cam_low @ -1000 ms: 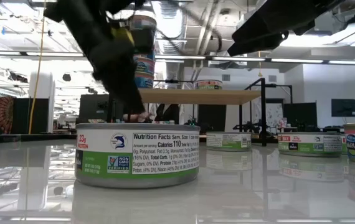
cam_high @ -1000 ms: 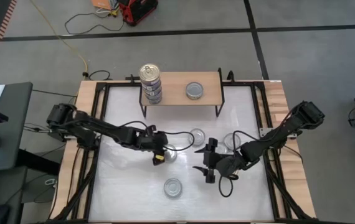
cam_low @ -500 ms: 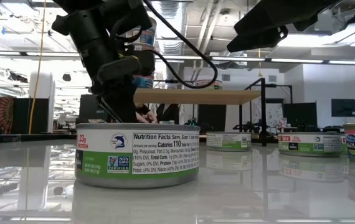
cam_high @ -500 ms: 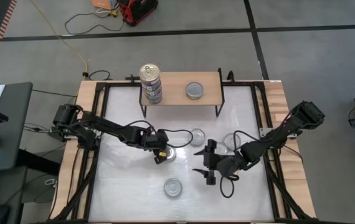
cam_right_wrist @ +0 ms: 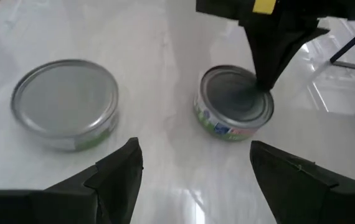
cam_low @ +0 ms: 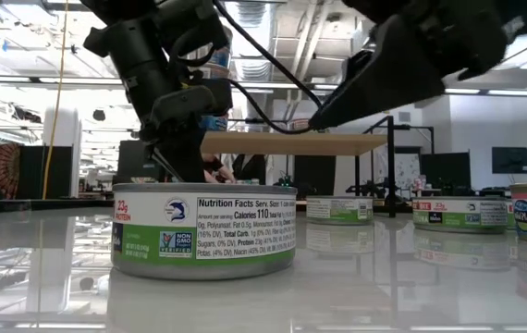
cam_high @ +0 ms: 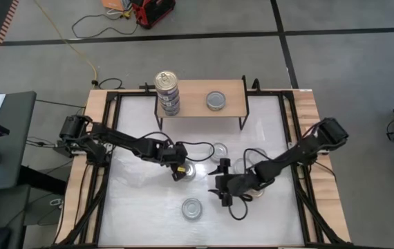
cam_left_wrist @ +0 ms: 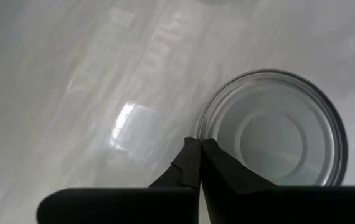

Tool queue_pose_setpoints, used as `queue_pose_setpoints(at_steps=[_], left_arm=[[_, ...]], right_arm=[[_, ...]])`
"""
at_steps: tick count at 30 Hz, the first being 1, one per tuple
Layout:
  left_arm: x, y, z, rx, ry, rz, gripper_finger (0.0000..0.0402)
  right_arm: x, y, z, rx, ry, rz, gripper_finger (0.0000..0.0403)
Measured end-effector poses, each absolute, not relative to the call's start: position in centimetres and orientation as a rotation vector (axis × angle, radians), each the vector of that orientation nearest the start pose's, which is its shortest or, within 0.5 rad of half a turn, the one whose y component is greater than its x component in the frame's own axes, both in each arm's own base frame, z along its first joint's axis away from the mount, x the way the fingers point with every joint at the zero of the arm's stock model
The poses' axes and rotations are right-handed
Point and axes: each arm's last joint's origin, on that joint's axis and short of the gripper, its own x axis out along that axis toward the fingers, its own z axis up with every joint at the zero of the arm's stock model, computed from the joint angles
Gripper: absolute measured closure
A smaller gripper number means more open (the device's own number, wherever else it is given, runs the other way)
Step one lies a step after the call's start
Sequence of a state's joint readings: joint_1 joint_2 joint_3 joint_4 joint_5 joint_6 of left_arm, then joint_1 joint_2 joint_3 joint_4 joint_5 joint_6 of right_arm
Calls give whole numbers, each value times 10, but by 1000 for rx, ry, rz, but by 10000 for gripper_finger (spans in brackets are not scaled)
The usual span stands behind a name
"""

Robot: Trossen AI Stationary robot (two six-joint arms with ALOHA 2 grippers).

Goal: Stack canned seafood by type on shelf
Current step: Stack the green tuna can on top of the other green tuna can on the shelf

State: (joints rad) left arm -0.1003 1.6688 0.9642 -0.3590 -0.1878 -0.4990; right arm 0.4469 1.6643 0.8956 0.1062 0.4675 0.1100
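On the white surface [cam_high: 142,200], the left pincer [cam_high: 177,172] is fully closed, its tips pressed together at the rim of a silver-topped can [cam_left_wrist: 271,127]. The right pincer [cam_high: 222,185] gapes wide nearby, holding nothing. The shelf [cam_high: 197,100] carries stacked cans [cam_high: 167,93].

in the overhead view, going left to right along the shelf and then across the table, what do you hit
On the shelf: stack of cans → single silver can. On the table: left gripper, shut, touching a can → right gripper, open.
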Motion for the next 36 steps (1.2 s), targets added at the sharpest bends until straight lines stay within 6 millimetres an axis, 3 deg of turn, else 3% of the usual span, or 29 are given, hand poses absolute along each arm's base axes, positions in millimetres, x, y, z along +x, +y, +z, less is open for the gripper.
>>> queue_pose_setpoints(at_steps=[5,19,36], left_arm=[[315,-24,165,-301,1008,339,401],[301,-21,139,-372,968,344,401],[299,-16,140,-309,947,437,401]], right_arm=[[319,132,183,-171,594,-28,83],[320,131,183,-164,593,-25,83],[318,132,181,-140,621,-9,83]])
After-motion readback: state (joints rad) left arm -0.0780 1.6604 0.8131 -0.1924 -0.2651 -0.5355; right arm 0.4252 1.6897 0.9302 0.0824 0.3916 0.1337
